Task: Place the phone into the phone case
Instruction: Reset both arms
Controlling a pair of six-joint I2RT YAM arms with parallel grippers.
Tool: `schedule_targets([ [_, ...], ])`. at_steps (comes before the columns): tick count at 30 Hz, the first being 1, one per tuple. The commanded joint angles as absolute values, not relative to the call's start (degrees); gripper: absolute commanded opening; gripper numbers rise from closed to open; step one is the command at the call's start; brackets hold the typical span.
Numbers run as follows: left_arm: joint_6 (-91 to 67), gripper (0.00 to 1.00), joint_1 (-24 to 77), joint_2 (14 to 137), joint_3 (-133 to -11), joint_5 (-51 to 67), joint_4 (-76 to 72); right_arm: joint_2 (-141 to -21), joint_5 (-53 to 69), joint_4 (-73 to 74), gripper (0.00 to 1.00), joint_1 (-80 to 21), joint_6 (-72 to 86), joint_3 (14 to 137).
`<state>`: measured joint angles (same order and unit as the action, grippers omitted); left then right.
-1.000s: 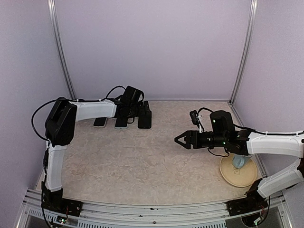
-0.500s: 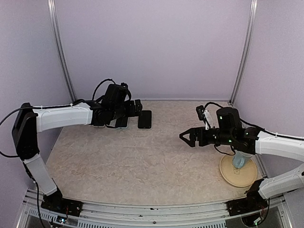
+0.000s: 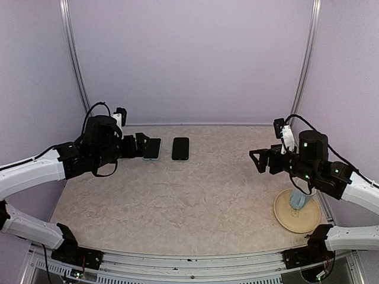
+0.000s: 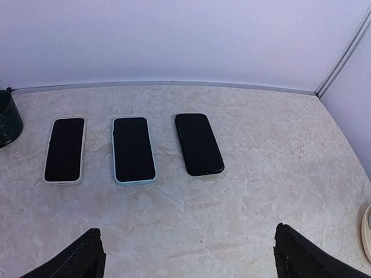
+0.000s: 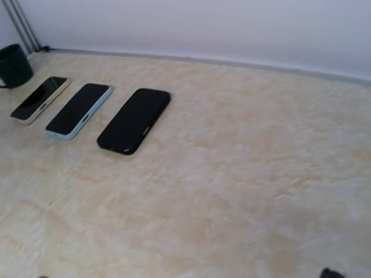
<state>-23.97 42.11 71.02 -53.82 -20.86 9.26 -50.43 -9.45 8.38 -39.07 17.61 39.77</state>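
Note:
Three phones lie in a row at the back of the table. In the left wrist view they are a phone in a white case (image 4: 65,149), a phone in a light-blue case (image 4: 133,149) and a black phone (image 4: 199,143). In the top view the light-blue one (image 3: 153,148) and the black one (image 3: 180,148) show; the white one is hidden behind my left arm. My left gripper (image 3: 140,147) is open and empty, just left of the light-blue phone. My right gripper (image 3: 258,160) is open and empty, well to the right of the phones.
A dark green mug (image 4: 7,113) stands left of the phones, also in the right wrist view (image 5: 14,65). A tan plate (image 3: 285,218) holding a small blue object (image 3: 298,202) sits at the right, near the front. Purple walls enclose the table.
My left arm has drawn back to the left, away from over the phones. My right arm has drawn back to the right. The phones lie uncovered.

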Motion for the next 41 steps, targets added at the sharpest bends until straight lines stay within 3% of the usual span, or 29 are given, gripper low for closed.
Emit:
schedule_targets([
  [1, -21.6, 0.99, 42.4, 63.4, -50.2, -22.5, 11.9, -46.3, -12.5, 11.1, 1.0, -38.3, 15.2, 38.8],
  [15, -21.1, 0.99, 40.9, 45.1, -42.2, -21.4, 16.6, -39.6, -22.3, 15.2, 1.0, -38.2, 15.5, 37.5],
  [41, -20.0, 0.99, 38.2, 38.9, -40.5, -21.7, 18.3, -39.5, -24.0, 15.7, 1.0, -38.2, 15.6, 37.6],
])
